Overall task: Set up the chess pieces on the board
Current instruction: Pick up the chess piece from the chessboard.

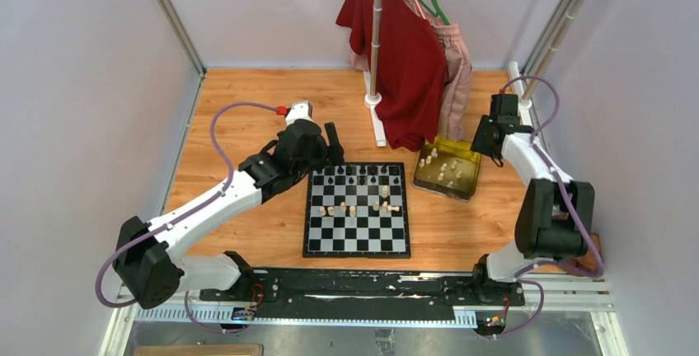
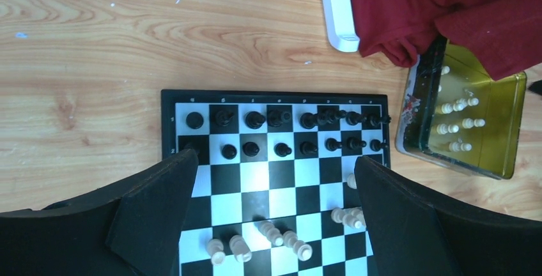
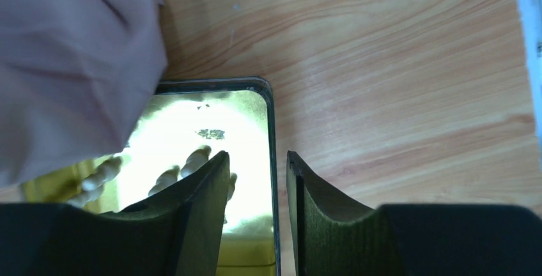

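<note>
The board (image 1: 357, 241) lies mid-table. Black chess pieces (image 1: 363, 176) fill its two far rows. Several cream pieces (image 1: 353, 208) stand mid-board, and one lies toppled. My left gripper (image 1: 334, 152) hovers at the board's far left corner. In the left wrist view it (image 2: 275, 161) is wide open over the board (image 2: 281, 190), with nothing between its fingers. My right gripper (image 1: 482, 146) is at the far right edge of the yellow tin (image 1: 449, 187), which holds more cream pieces (image 1: 445, 166). Its jaws (image 3: 257, 156) stand apart astride the tin's rim (image 3: 271, 129), cream pieces (image 3: 192, 158) just left of them.
A clothes rack stands behind the board, its white base (image 1: 375, 117) on the table. A red shirt (image 1: 408, 51) and a pink garment (image 1: 453, 76) hang low over the tin's far side. Grey walls close in the left, right and back.
</note>
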`<act>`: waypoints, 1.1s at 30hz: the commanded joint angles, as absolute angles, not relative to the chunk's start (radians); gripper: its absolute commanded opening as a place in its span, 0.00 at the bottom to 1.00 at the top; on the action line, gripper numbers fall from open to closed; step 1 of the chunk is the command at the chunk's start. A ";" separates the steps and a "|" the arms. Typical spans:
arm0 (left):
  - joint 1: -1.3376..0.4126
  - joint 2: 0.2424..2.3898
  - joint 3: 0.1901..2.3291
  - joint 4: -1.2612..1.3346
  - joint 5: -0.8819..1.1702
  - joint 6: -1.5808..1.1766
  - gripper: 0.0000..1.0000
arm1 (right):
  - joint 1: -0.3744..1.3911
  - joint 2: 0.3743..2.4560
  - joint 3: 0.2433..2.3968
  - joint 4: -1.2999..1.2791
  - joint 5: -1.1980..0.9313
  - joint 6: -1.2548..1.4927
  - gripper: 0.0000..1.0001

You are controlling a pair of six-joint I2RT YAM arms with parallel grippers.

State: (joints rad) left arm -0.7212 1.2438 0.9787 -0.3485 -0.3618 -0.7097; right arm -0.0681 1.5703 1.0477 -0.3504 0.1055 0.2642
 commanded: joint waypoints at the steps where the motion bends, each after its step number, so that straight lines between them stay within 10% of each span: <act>1: -0.713 1.175 0.906 -0.359 -0.412 -0.708 1.00 | -0.052 1.435 1.021 -0.386 0.112 0.247 0.43; 33: -0.713 1.074 0.709 -0.335 -0.439 -0.775 0.96 | 0.772 1.489 1.055 -0.400 0.172 0.198 0.41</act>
State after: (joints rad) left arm -0.7200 1.1000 0.7197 -0.3531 -0.4160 -0.7700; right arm 0.7288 1.4715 1.0088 -0.3824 0.1425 0.1898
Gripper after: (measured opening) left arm 0.954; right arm 0.412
